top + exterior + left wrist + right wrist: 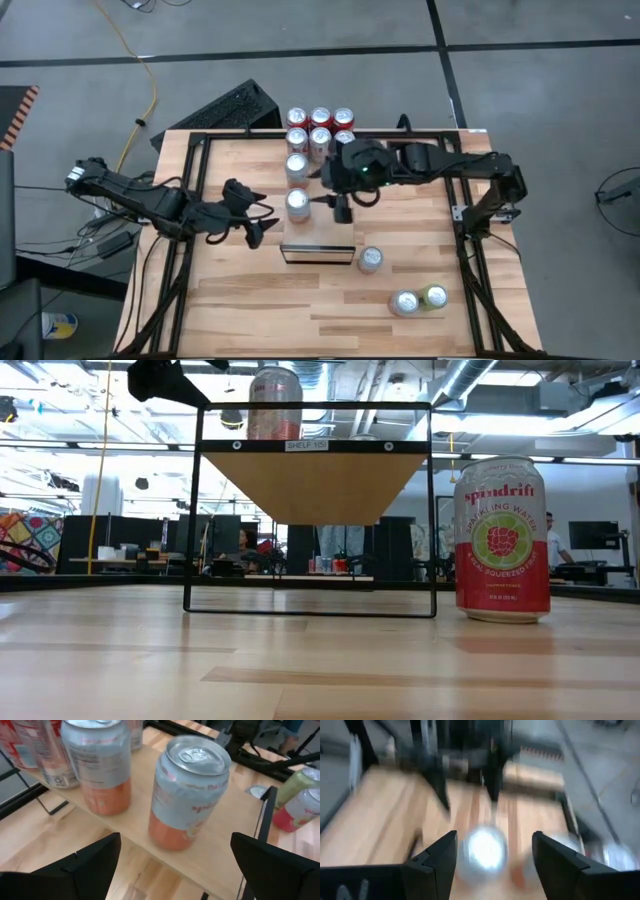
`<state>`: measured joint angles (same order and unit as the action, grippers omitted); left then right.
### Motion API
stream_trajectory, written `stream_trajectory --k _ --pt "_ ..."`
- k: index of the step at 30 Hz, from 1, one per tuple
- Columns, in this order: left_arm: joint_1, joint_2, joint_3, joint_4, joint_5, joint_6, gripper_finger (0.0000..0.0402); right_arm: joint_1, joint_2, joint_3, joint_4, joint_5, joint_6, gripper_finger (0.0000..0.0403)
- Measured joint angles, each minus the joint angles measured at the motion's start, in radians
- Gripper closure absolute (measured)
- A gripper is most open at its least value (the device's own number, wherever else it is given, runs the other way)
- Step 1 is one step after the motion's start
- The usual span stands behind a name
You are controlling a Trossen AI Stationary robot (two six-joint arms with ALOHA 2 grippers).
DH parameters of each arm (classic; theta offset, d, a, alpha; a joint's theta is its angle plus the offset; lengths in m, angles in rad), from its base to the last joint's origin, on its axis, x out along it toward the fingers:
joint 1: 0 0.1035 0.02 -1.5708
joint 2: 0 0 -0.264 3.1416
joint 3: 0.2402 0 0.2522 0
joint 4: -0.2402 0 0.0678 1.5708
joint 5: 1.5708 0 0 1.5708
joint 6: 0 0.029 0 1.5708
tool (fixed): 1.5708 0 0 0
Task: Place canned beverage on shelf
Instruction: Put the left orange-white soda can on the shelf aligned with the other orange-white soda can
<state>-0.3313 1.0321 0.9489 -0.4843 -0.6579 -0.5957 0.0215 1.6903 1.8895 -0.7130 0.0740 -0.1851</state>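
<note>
The shelf (320, 235) runs from the table's middle toward its far edge, its front edge (315, 446) facing the low camera. On it stand a near pink-and-grey can (297, 201) (190, 795), a second can (297, 165) (100, 765) behind it, and several red cans (320, 128) at the far end. My left gripper (255, 222) (172, 865) is open, just left of the shelf, facing the near can without touching it. My right gripper (332, 206) (492, 855) is open over the shelf, right of that can (487, 850), and holds nothing.
A pink can (370, 259) (500, 540) stands on the tabletop right of the shelf's front. Two more cans, silver-pink (403, 302) and yellow-green (434, 296), lie near the front right. A black wedge-shaped box sits beyond the far left corner. Black frame rails (470, 240) line the table's sides.
</note>
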Motion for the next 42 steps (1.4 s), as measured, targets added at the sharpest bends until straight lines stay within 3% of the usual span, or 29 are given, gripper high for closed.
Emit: stream_trajectory --k 8,21,35,42 --pt "-0.011 0.002 0.0 -0.071 0.028 -0.05 0.0038 0.024 0.138 0.147 -0.115 -0.004 -0.029 0.0146" --pt "-0.042 0.002 0.0 -0.135 0.052 -0.111 0.0038 0.031 0.241 0.206 -0.134 0.045 -0.033 0.0053" --pt "-0.077 0.002 0.0 -0.195 0.025 -0.176 0.0038 0.005 0.262 0.205 -0.155 0.055 -0.025 0.0057" --pt "-0.077 0.002 0.0 -0.206 0.003 -0.176 0.0038 -0.007 0.263 0.188 -0.153 0.01 0.005 0.0057"
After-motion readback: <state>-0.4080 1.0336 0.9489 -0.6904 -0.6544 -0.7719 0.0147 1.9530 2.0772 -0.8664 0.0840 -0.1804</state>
